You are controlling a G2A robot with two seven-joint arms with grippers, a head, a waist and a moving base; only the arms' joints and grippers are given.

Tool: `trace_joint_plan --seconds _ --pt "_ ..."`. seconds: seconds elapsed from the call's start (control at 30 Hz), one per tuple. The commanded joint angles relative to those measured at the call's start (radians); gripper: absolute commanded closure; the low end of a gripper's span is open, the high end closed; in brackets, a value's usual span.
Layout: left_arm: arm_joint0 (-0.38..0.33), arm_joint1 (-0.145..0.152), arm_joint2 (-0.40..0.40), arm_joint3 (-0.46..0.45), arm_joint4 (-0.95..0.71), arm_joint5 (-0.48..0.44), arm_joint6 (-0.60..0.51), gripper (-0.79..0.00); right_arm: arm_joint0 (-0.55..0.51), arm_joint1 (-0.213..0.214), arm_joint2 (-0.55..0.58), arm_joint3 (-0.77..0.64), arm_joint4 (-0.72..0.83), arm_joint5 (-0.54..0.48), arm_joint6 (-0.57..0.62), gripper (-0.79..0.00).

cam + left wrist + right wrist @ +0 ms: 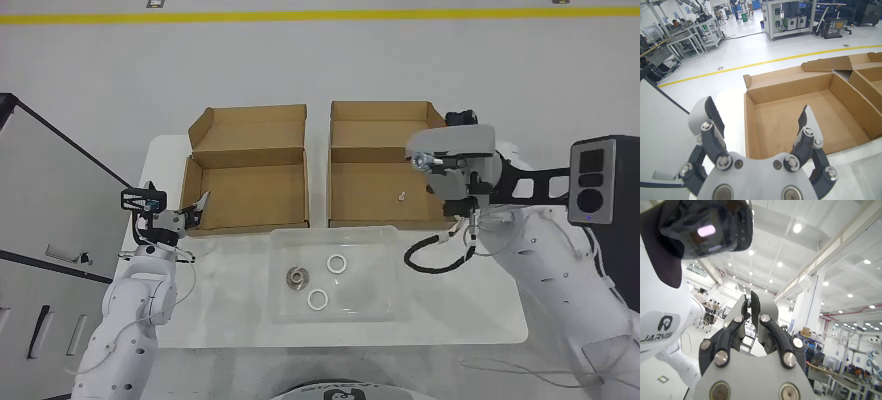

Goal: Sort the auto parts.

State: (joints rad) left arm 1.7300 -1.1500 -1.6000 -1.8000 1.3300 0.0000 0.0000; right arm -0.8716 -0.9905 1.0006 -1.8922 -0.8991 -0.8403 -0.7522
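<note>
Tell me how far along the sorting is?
Done: one small part lies in the right box. In hand: the right gripper pinches a small metal piece over that box. Left: two white rings and a metal hub wait in the clear tray; the left gripper hangs open beside the left box.

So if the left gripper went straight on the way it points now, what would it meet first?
Probably nothing near; it would pass above the left cardboard box: the left gripper, fingers open, sits at its near corner, aimed almost level.
</note>
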Motion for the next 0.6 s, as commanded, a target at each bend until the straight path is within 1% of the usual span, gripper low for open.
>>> trace_joint_plan --seconds 0.0,0.1,0.23,0.37,0.47,0.57 --pt "0.000 0.000 0.000 0.000 0.000 0.000 0.000 -0.785 0.019 0.003 0.026 0.040 0.034 -0.028 0.088 0.000" --pt "0.000 0.000 0.000 0.000 0.000 0.000 0.000 -0.785 0.043 0.007 0.048 0.092 0.073 -0.083 0.199 0.000" --pt "0.000 0.000 0.000 0.000 0.000 0.000 0.000 -0.785 0.078 0.013 0.051 0.153 0.119 -0.172 0.347 0.000" --pt "0.000 0.000 0.000 0.000 0.000 0.000 0.000 -0.785 0.134 0.029 -0.009 0.162 0.184 -0.172 0.510 0.000" --pt "0.000 0.000 0.000 0.000 0.000 0.000 0.000 -0.785 0.187 0.048 -0.055 0.173 0.250 -0.172 0.596 0.000" --pt "0.000 0.000 0.000 0.000 0.000 0.000 0.000 -0.785 0.239 0.066 -0.101 0.183 0.285 -0.172 0.670 0.000"
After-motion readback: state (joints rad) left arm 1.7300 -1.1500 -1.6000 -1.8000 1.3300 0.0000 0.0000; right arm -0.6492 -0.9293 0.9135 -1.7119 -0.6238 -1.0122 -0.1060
